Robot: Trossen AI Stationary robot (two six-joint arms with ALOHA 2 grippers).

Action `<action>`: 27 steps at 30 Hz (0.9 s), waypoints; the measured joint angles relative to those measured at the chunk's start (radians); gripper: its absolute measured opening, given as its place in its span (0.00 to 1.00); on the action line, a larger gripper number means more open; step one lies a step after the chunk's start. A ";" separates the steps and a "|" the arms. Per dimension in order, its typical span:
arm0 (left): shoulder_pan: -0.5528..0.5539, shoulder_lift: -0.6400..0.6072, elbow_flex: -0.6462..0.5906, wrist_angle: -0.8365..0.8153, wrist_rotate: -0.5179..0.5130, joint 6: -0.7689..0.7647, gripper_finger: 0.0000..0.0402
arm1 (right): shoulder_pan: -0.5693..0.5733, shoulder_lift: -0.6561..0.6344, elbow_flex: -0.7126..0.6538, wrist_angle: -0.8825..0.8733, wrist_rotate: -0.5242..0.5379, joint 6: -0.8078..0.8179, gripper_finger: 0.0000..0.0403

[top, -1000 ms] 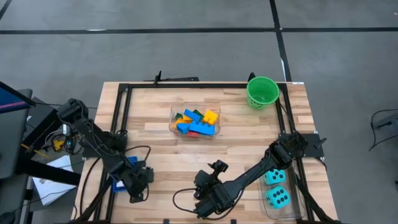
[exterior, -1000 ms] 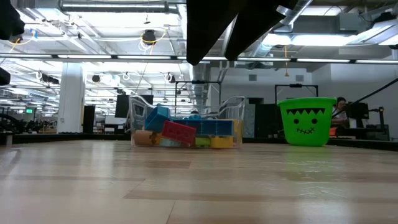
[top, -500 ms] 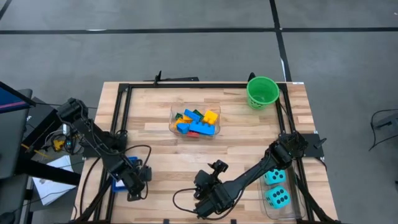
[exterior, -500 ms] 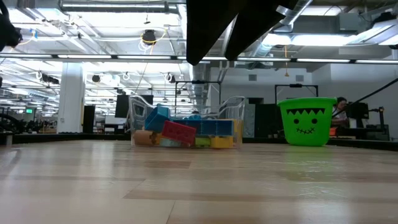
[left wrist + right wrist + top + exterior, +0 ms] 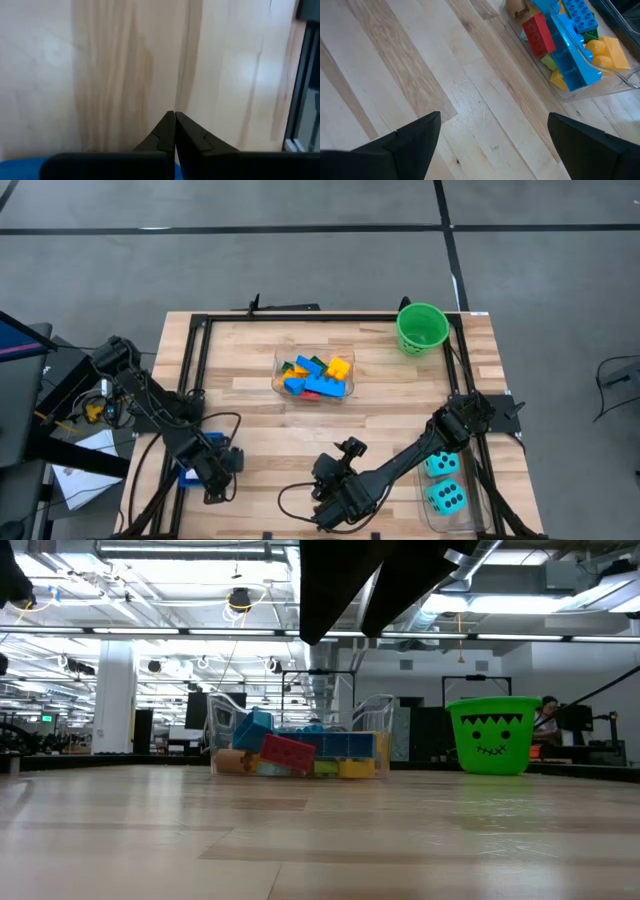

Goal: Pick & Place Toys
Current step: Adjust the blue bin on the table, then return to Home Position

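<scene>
Over the last second the only thing that moved was the left gripper [image 5: 212,492]: it had slid a little toward the table's left edge and now sat low at the near-left corner, just beside the blue tray [image 5: 190,473] at the table's side rail. Its wrist view showed the two dark fingers [image 5: 165,134] pressed together tip to tip over bare wood, with nothing between them, so the jaws were closed and empty. The right gripper [image 5: 331,514] had not shifted at all; it stayed near the front edge at mid-table, its jaws spread wide over empty planks and its camera looking toward the clear tub [image 5: 345,392] of bricks. The toys were untouched through that second. The blue, red, yellow and green bricks [image 5: 314,375] lay heaped in that tub at the table's centre, with a red brick [image 5: 538,33] and a long blue brick [image 5: 570,54] against the near wall. The two teal dice [image 5: 444,483] sat in another clear tub at the right edge, well apart from both grippers. The green bucket [image 5: 421,327] stood at the far right corner. The small drift of the left arm probably meant it was repositioning rather than picking, so no toy appeared to be in transit yet.
</scene>
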 joint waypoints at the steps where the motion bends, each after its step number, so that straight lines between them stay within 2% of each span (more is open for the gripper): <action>1: 0.000 -0.009 0.000 -0.002 -0.014 0.000 0.00 | 0.000 0.000 0.000 0.000 0.000 0.000 0.89; 5: 0.000 -0.062 -0.001 -0.007 -0.110 0.003 0.00 | 0.000 0.000 0.000 0.000 0.000 0.000 0.89; 12: -0.007 -0.191 -0.001 -0.003 -0.371 0.081 0.00 | 0.000 0.000 0.000 -0.015 0.000 0.000 0.89; 20: 0.003 -0.290 -0.002 0.037 -0.551 0.261 0.00 | 0.022 0.000 0.000 -0.163 0.000 0.082 0.89; 22: 0.025 -0.309 -0.026 0.122 -0.597 0.356 0.01 | 0.028 0.000 0.000 -0.206 -0.001 0.118 0.89; 24: 0.069 -0.332 -0.079 0.277 -0.627 0.483 0.01 | 0.034 0.000 0.000 -0.196 -0.003 0.106 0.89; 27: 0.174 -0.357 -0.183 0.577 -0.577 0.684 0.00 | 0.041 -0.007 0.000 -0.199 -0.013 0.092 0.89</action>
